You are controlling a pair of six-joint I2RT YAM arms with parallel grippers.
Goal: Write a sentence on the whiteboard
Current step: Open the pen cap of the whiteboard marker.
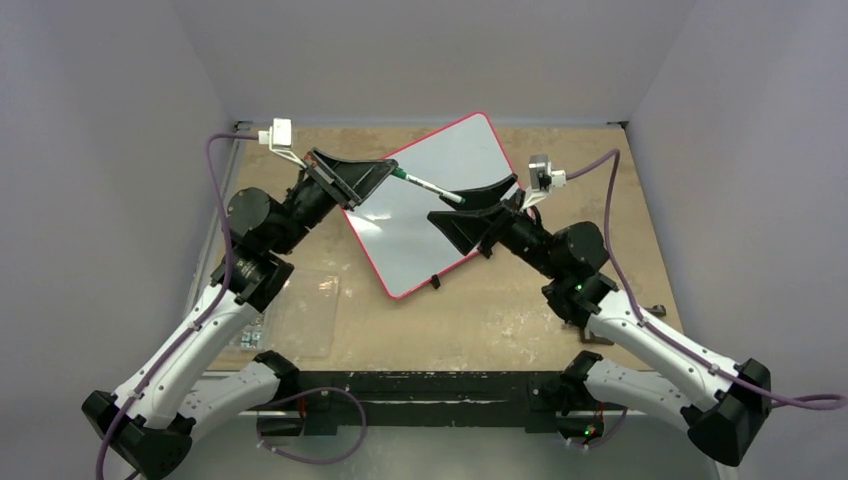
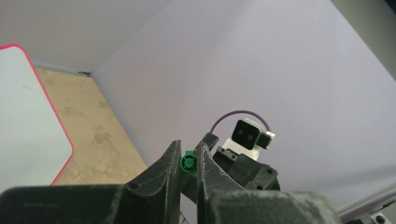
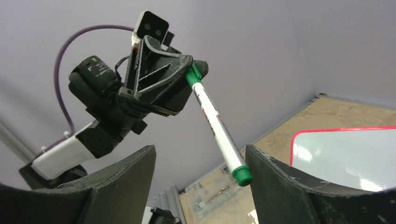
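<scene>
My left jaws are clamped tight on the green cap of a marker (image 1: 425, 185). In my left wrist view that round green end (image 2: 188, 163) sits pinched between the two fingers. The marker's white barrel (image 3: 217, 128) slants away from that grip, and its other green end lies in the gap of my right jaws.

My right jaws stand wide apart, one on each side of that end. The green tip is just beside one of them. I cannot tell whether it touches.

Both my arms reach in from the near edge and meet in the air over the whiteboard (image 1: 400, 240), with the marker bridging them above it.

The whiteboard lies flat on the surface, toward the middle of the far edge. It is turned diagonally, so one rounded corner points at the far edge and the opposite one at the middle of the surface. Its red rim shows in my left wrist view (image 2: 23, 116) and my right wrist view (image 3: 345, 158).

A clear plastic sheet (image 1: 300, 315) lies flat by the near left corner, beside my left arm.
</scene>
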